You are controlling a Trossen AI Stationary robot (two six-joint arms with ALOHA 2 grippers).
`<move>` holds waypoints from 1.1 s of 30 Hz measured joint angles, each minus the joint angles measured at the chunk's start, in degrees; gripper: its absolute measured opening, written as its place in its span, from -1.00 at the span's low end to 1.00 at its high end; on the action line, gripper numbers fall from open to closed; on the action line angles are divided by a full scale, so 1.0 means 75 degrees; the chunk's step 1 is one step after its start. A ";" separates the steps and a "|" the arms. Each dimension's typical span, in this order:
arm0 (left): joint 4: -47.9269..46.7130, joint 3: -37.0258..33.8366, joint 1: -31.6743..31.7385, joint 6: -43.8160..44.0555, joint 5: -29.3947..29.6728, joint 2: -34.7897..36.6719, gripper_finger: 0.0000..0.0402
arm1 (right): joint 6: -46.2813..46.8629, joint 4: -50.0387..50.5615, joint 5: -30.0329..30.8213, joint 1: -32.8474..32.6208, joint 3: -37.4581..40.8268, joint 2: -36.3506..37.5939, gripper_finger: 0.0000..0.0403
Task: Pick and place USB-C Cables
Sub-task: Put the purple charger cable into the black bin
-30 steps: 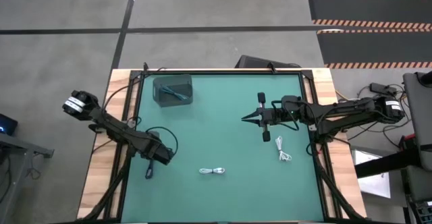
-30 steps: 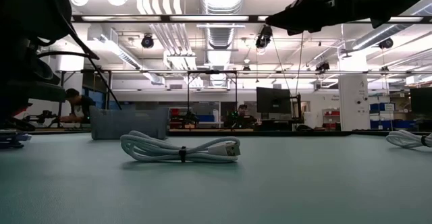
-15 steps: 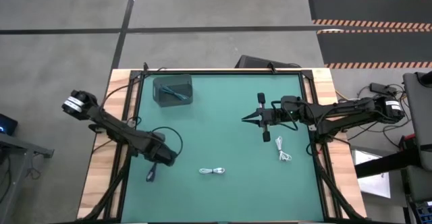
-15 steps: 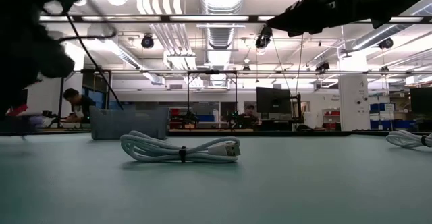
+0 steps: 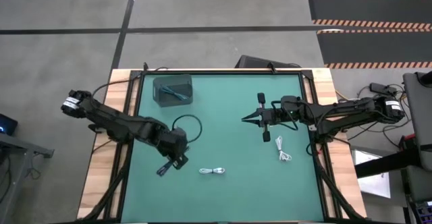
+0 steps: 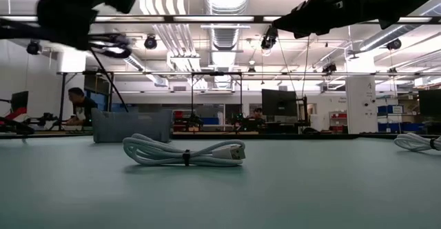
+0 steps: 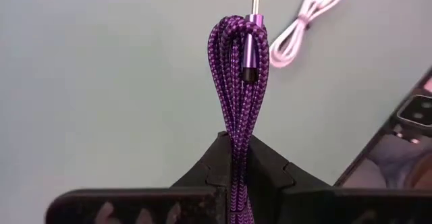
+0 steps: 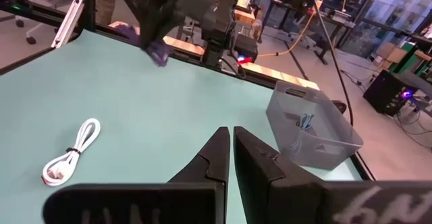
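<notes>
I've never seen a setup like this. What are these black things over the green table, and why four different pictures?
They are two robot arms, each ending in a two-fingered tool. One picture looks straight down, one looks across the tabletop, and two come from cameras on the arms' wrists.

On the green table lie two white cables: one near the front, one on the right. A grey box stands at the far left corner with a bluish cable inside.

The left tool is pinching a purple braided cable, lifted off the table. The right tool hangs above the table, fingers shut, holding nothing.

People and desks in the background are just the workshop.
</notes>
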State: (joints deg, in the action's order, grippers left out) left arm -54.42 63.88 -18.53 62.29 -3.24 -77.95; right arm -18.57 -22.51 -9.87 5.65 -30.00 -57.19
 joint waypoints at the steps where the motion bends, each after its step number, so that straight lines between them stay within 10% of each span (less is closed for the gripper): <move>1: -0.0162 0.0148 0.0131 -0.0321 0.0006 0.0000 -0.96 | 0.0005 0.0012 -0.0007 0.0002 0.0000 0.0000 -0.94; 18: -0.1466 0.3679 0.2319 -0.2943 -0.0795 0.0003 -0.96 | 0.0682 -0.0064 -0.0318 -0.0006 0.0000 0.0017 -0.94; 33: -0.3370 0.3725 0.4861 -0.8883 0.1467 -0.0597 -0.96 | 0.0586 -0.0058 -0.0350 -0.0017 0.0000 0.0017 -0.94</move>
State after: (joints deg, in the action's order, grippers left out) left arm -79.69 91.81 17.93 -4.33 7.76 -82.43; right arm -14.18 -22.94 -12.49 5.52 -30.00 -57.06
